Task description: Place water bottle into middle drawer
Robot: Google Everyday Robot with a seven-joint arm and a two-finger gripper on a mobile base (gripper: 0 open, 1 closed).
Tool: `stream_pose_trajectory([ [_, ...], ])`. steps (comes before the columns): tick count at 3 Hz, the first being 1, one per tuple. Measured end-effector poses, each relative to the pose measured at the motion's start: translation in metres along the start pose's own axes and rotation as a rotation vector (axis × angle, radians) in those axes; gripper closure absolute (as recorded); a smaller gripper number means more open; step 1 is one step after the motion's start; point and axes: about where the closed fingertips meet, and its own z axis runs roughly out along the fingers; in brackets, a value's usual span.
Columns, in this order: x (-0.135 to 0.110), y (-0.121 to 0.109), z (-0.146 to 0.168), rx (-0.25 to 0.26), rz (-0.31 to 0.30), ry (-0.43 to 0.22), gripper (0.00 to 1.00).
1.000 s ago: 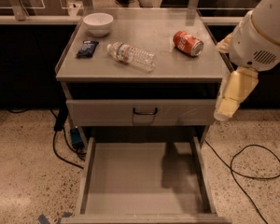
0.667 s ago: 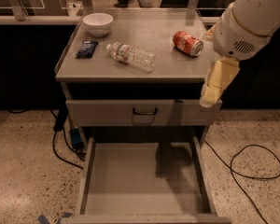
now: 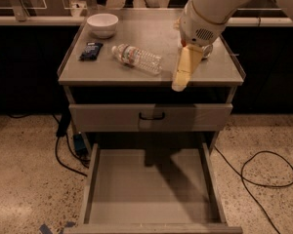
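One water bottle (image 3: 136, 58) lies on its side on worktop (image 3: 88, 71), just left of gripper (image 3: 178, 86); fingers look open, empty. You shift left, span bottle mid-body, squeeze gently: thin plastic likely flexes. One middle drawer (image 3: 151, 189) gapes below. One bowl (image 3: 102, 24), one dark packet (image 3: 91, 50).

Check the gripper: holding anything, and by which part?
Nothing held. The gripper hangs at the front edge of the cabinet top; the water bottle lies apart on it.

White bowl (image 3: 102, 23) and dark packet (image 3: 91, 50) rest on cabinet top (image 3: 151, 35)
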Motion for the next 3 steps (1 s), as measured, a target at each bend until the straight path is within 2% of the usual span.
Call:
stream_pose_trajectory([
  [1, 0.000, 0.000, 0.000, 0.000, -0.001, 0.000, 0.00],
  [2, -0.004, -0.007, 0.007, 0.008, -0.035, 0.001, 0.00],
  [3, -0.017, -0.031, 0.026, 0.025, -0.091, 0.021, 0.00],
])
